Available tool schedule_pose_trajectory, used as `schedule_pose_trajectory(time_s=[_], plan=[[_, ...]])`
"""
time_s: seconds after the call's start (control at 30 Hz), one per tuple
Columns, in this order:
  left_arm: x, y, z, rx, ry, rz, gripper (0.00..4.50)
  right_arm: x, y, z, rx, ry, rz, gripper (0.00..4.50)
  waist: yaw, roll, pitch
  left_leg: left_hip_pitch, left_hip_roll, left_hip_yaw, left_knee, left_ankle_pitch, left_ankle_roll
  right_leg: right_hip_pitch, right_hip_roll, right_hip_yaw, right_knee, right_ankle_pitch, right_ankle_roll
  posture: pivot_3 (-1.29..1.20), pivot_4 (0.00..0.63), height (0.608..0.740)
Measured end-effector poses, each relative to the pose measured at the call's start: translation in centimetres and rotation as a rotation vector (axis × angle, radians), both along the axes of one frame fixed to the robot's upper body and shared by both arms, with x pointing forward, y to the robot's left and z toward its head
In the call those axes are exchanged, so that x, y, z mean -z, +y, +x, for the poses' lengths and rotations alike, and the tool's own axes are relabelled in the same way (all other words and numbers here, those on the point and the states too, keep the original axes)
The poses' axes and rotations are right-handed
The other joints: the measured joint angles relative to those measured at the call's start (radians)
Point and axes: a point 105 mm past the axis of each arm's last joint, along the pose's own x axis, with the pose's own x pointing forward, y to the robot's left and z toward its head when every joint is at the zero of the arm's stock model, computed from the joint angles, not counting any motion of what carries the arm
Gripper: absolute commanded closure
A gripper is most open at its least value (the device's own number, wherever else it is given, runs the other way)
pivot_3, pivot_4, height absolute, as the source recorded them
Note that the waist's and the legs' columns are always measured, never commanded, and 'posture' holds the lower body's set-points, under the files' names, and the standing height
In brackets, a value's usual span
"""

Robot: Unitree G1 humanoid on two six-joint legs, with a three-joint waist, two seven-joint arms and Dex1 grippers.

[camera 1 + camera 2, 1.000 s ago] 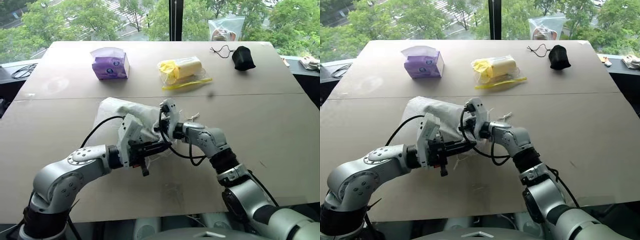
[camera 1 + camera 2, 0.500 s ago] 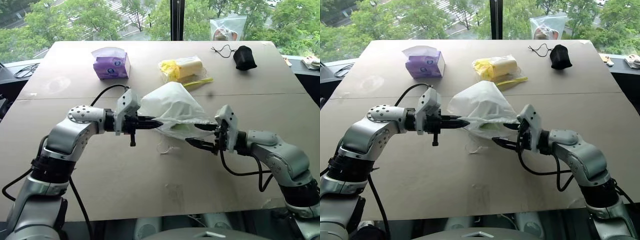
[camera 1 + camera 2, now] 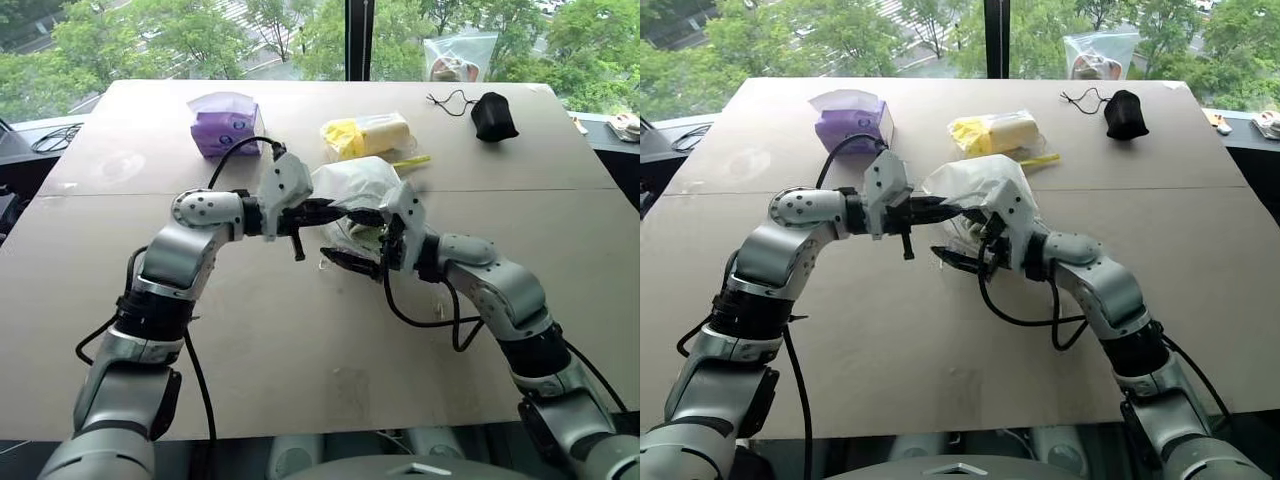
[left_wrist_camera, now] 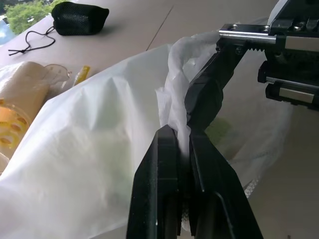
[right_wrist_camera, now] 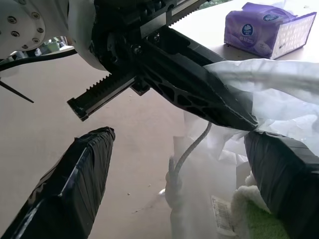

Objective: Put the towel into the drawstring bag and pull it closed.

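The white drawstring bag [image 3: 366, 181] hangs above the table's middle, bunched at its edge. My left gripper [image 3: 330, 211] is shut on that gathered fabric [image 4: 174, 107]. My right gripper [image 3: 358, 240] stands open just beside it. One of its fingers [image 5: 75, 184] is out in free air. The other finger [image 5: 284, 174] rests against the bag's mouth, next to the pale green towel [image 5: 256, 221] that lies in the bag. A white cord [image 5: 192, 149] dangles between the right fingers. The towel also shows as a green tint through the fabric [image 4: 219, 132].
At the far side of the table [image 3: 560, 260] stand a purple tissue box [image 3: 222, 127], a yellow item in clear plastic [image 3: 365, 135] right behind the bag, and a small black pouch [image 3: 492, 115] with its cord. A clear bag [image 3: 455, 58] sits at the window.
The left gripper has carried the bag up and away from the table's front. The right gripper has let go, opened wide, and swung back in close to the bag's mouth.
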Motion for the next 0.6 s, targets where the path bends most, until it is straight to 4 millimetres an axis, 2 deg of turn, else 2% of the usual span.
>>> schedule_pose_trajectory(time_s=[0.13,0.2,0.27,0.3,0.33,0.37,0.43,0.5,0.6], plan=[[0.5,0.1,0.8,-0.1,-0.017,0.002,4.5,0.4,0.1,-0.8,-0.037,-0.002,0.009,0.08,-0.002,0.0,0.0,0.0,0.0,0.0,0.001,0.0,0.0,0.0,0.0,0.0,0.001,0.0,0.0,0.0,0.15,0.74],[0.8,0.3,1.6,-0.165,-0.036,0.005,4.5,-0.2,-0.1,-3.0,-0.138,0.019,0.032,0.08,-0.001,0.0,0.0,0.0,0.0,-0.001,0.001,0.0,0.0,0.0,0.0,-0.001,0.002,0.0,0.0,0.0,0.15,0.74],[1.8,1.7,2.9,-0.257,-0.041,0.024,4.5,-2.1,-2.0,-4.9,-0.201,0.011,0.032,0.08,0.0,0.0,0.0,0.001,0.0,-0.002,0.002,0.0,0.0,0.001,0.0,-0.002,0.003,0.0,0.0,0.0,0.15,0.74],[2.1,2.1,3.1,-0.277,-0.037,0.029,4.5,-2.5,-2.7,-5.1,-0.197,0.002,0.027,0.08,-0.001,0.0,0.0,0.002,0.0,-0.002,0.002,0.0,0.0,0.002,0.0,-0.002,0.003,0.0,0.0,0.0,0.15,0.74],[2.4,2.5,3.3,-0.29,-0.044,0.037,4.5,-2.9,-4.3,-5.8,-0.191,0.021,-0.003,0.08,-0.001,0.0,0.0,0.002,0.0,-0.002,0.003,0.0,0.0,0.003,0.0,-0.002,0.002,0.0,0.0,0.0,0.15,0.74],[2.5,2.7,3.4,-0.294,-0.047,0.041,4.5,-2.9,-4.8,-5.9,-0.188,0.03,-0.017,0.08,-0.001,0.0,0.0,0.002,0.0,-0.002,0.003,0.0,0.0,0.003,0.0,-0.002,0.002,0.0,0.0,0.0,0.15,0.74],[2.7,3.1,3.5,-0.302,-0.058,0.041,4.5,-2.6,-6.8,-6.5,-0.139,0.079,-0.078,0.08,-0.001,0.0,0.0,0.003,0.0,-0.002,0.003,0.0,0.0,0.004,0.001,-0.002,0.002,0.0,0.0,0.0,0.15,0.74],[2.5,3.0,3.5,-0.298,-0.067,0.02,4.5,-2.1,-7.9,-6.4,-0.066,0.089,-0.113,0.08,-0.002,0.0,0.0,0.002,0.0,-0.002,0.003,0.0,0.0,0.004,0.001,-0.002,0.002,0.0,0.0,0.0,0.15,0.74],[2.4,3.0,3.1,-0.298,-0.051,-0.041,4.5,0.9,-10.5,-5.6,0.137,0.132,-0.225,0.08,-0.003,0.0,-0.001,0.002,0.0,-0.002,0.003,0.0,0.0,0.004,0.001,-0.001,0.002,0.0,0.0,0.0,0.15,0.74]])
